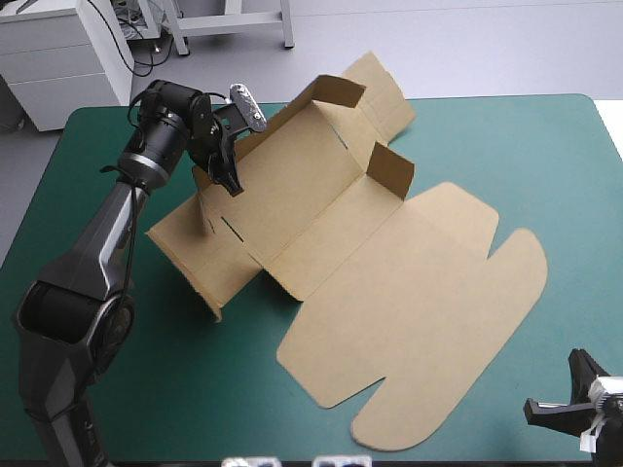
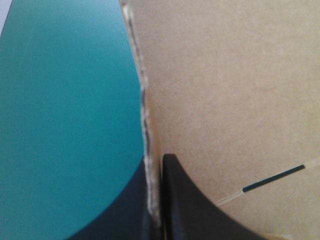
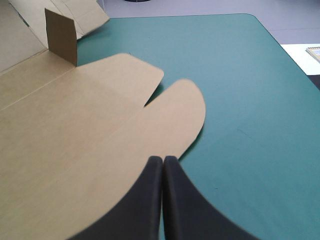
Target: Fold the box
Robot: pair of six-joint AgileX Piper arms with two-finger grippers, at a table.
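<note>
My left claw (image 1: 230, 177) pinched the left wall (image 2: 225, 75) of the box (image 1: 302, 195), toward the desk's (image 1: 545, 136) far-left corner. The box lay mid-desk, lid (image 1: 428, 292) flat. My right claw (image 3: 163, 159) sat pressed together, empty, by the near-right corner. Recommended: raise the wall evenly about its crease; avoid twisting.

The box (image 1: 321, 195) is lying across the middle of the desk (image 1: 545, 156), its far flaps reaching past the far edge and its lid panel (image 1: 428, 282) spreading flat toward the near right. The left jaws are sitting at the box's left end, gripping the edge of a raised wall (image 2: 225, 90). The right jaws are hovering pressed together at the near right corner, apart from the lid's rounded flap (image 3: 175, 115) ahead.
</note>
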